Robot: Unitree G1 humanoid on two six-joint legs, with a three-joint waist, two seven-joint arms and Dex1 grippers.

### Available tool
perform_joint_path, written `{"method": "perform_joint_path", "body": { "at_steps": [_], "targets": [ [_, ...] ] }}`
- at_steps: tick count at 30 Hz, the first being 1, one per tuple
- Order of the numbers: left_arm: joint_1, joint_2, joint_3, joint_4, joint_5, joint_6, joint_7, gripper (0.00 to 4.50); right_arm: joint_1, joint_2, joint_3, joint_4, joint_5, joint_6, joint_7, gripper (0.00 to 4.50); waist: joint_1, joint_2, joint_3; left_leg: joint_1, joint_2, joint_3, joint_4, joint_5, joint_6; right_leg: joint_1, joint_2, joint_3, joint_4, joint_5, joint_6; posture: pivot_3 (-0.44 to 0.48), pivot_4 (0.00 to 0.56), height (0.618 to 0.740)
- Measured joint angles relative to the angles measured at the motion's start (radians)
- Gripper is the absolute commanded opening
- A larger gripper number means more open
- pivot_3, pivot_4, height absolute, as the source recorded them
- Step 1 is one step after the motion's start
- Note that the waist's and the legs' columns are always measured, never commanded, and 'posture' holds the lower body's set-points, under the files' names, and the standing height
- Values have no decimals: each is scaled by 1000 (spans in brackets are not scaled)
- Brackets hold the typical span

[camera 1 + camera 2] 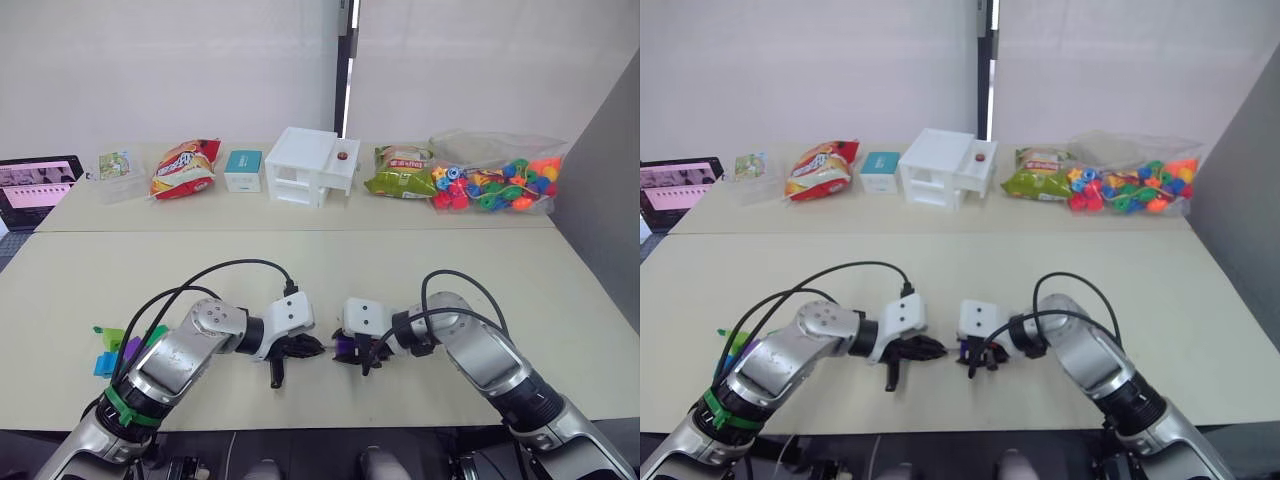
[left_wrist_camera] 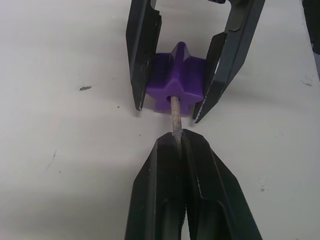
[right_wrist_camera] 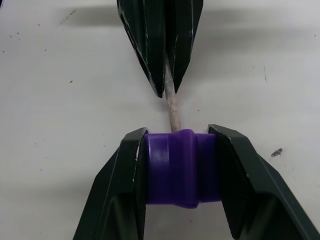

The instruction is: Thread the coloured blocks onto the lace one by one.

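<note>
A purple block [image 2: 180, 80] sits between the two fingers of my right gripper [image 3: 177, 131], which is shut on its sides just above the table. My left gripper [image 2: 179, 137] is shut on the lace's stiff pale tip [image 2: 175, 112], and that tip enters the block's centre hole. The two grippers [image 1: 305, 347] [image 1: 350, 350] meet tip to tip at the front middle of the table. Lime green, purple and blue loose blocks [image 1: 115, 345] lie in a small heap at the front left, beside my left arm. The lace's cord is hidden behind the left gripper.
Along the far table stand a laptop [image 1: 35, 185], a small clear box [image 1: 118, 170], a red snack bag [image 1: 185, 167], a teal box [image 1: 243, 169], a white drawer unit [image 1: 310, 165], a green snack bag [image 1: 400, 172] and a clear bag of beads [image 1: 497, 178]. A grey wall [image 1: 610, 200] rises at the right.
</note>
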Motion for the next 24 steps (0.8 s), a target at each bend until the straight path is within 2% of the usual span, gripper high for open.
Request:
{"method": "perform_joint_path", "body": {
  "at_steps": [8,23,24],
  "targets": [
    [0,-76,-25,100,36,-118,-3,0,6,-6,0,-19,3,22,-5,1379,2,0,0,0,0,0,0,0,0,0,0,0,0,0,0,0,150,740],
    [-14,-115,-32,184,61,-178,-43,0,15,-16,-1,-41,8,59,-18,1379,9,-1,-3,1,0,0,1,0,0,2,0,0,-1,0,0,0,150,740],
    [-14,-118,-28,185,64,-180,-44,330,15,-17,-1,-42,8,60,-18,1379,10,-1,-3,1,0,0,1,0,0,2,0,0,-1,0,0,0,150,740]
  ]
}}
